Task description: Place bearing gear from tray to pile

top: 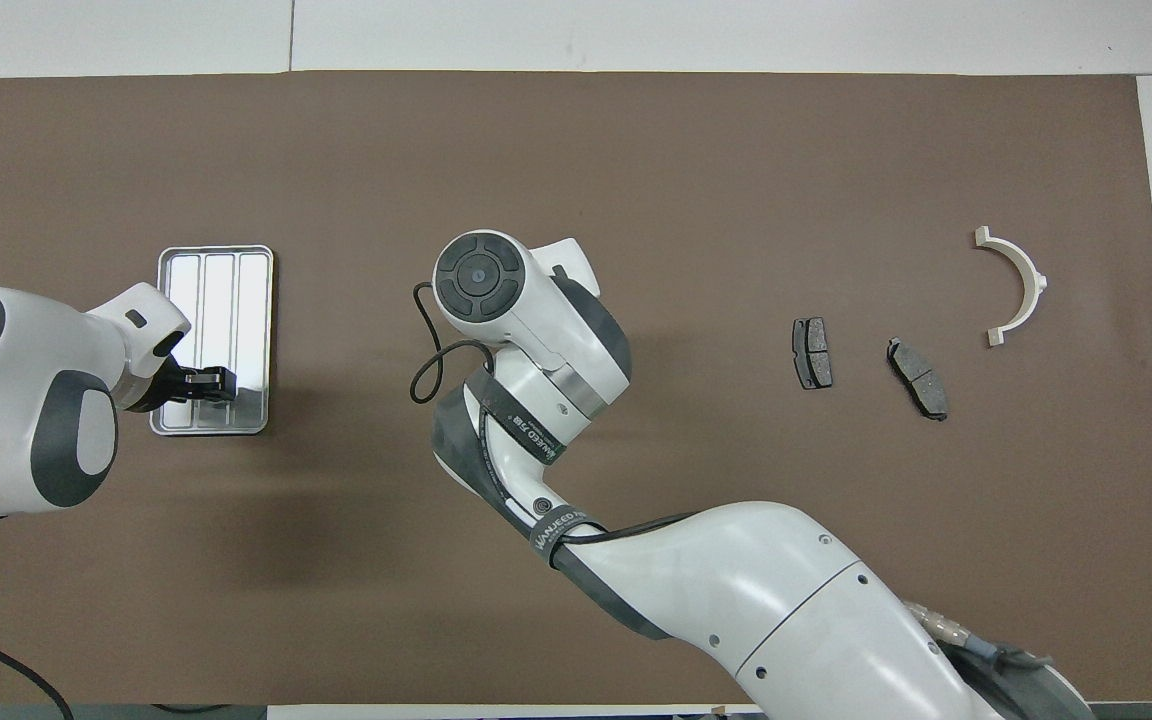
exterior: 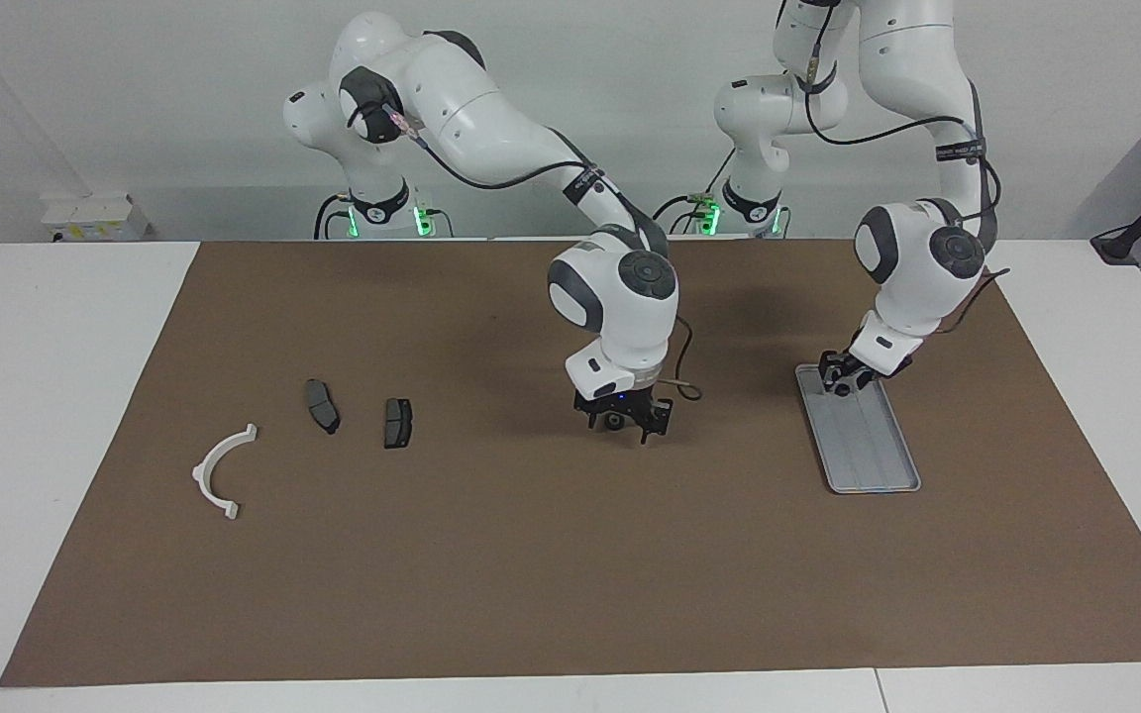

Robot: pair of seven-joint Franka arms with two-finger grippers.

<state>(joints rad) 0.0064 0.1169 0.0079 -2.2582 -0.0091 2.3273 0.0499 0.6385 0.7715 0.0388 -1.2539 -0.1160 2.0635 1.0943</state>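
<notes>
the right tool (exterior: 622, 426) was down at the middle of the worktop (exterior: 531, 555), its open fingers astride the small round gear (exterior: 612, 421), which lay flat on the mat, off the tray (exterior: 863, 436), hole upward, with no long axis; the pile (exterior: 323, 406) lay toward the right arm's end; the left tool (exterior: 840, 379) hung over the tray's nearer end; whether apart or together i could not tell.

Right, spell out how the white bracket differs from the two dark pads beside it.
The white bracket is a pale open half-ring; the two dark pads are dark grey, solid and blocky. The bracket is larger than either pad. It lies nearest the right arm's end of the table and farther from the robots than the pads. All three lie flat and apart on the brown mat, untouched by either tool.
</notes>
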